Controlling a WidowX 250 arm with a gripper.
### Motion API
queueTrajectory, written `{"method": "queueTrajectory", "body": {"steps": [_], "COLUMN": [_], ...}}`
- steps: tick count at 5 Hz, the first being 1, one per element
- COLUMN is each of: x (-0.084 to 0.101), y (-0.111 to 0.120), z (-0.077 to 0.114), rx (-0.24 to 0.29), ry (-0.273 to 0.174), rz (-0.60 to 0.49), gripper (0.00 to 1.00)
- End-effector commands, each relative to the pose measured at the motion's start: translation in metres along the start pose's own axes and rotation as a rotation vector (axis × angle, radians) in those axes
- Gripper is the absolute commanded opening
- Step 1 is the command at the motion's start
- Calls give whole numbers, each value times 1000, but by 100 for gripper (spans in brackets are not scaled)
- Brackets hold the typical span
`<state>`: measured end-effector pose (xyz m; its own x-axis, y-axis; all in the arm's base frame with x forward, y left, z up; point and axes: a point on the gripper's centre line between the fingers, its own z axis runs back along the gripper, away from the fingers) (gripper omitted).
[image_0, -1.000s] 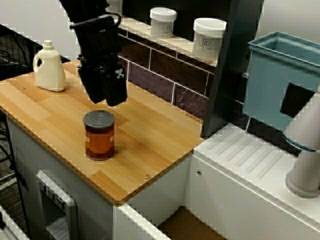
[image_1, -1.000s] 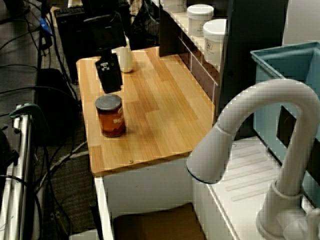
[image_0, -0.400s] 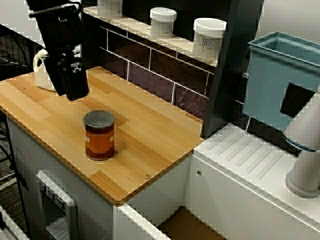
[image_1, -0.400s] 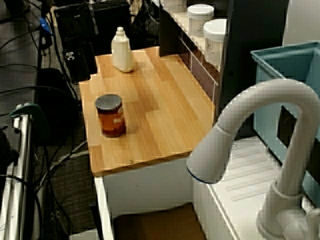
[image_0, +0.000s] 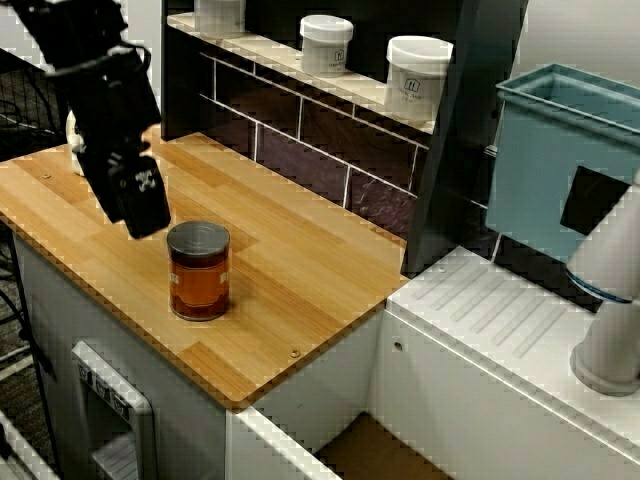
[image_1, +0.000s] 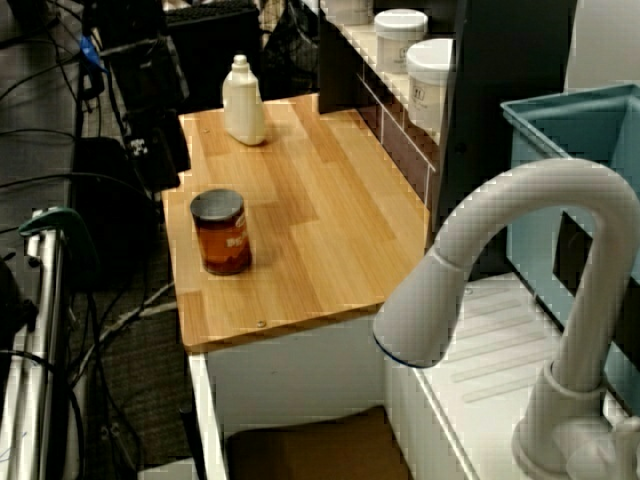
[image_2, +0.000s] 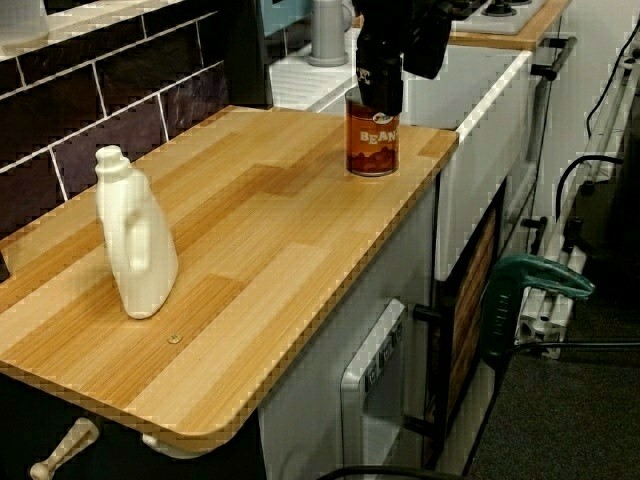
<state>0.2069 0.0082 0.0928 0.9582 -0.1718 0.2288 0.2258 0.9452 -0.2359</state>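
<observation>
Black tool (image_0: 145, 215) is coming back down after swinging left, now hanging just left of the brown cylindrical bean tin (image_0: 198, 272), seemingly clear of it. Can't tell whether the fingers are apart or together. Tin is standing upright, centre-left of frame, on the wooden bench (image_0: 310, 270); white plastic jug (image_2: 135, 240) is sitting well apart.

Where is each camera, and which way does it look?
High front view: above the counter, looking down at the can and tiled wall; the hand shows.
Tap view: behind the tap, looking along the counter; hand at the left.
Bottle-end view: beyond the bottle, looking back along the counter; hand by the can.
All three share the can.
</observation>
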Motion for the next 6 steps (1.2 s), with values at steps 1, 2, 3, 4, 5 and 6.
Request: {"method": "queueTrajectory", "body": {"steps": [1, 2, 3, 4, 5, 6], "x": [-9, -4, 10, 24, 38, 52], "y": [-17, -20, -17, -11, -4, -1], "z": [-28, -35, -43, -45, -47, -47], "rx": [39, 40, 51, 57, 47, 45], "ry": [-52, -76, -86, -80, -91, -109], "rz": [-41, -34, -7, 5, 38, 64], "gripper": [100, 100, 100, 100, 100, 100]}}
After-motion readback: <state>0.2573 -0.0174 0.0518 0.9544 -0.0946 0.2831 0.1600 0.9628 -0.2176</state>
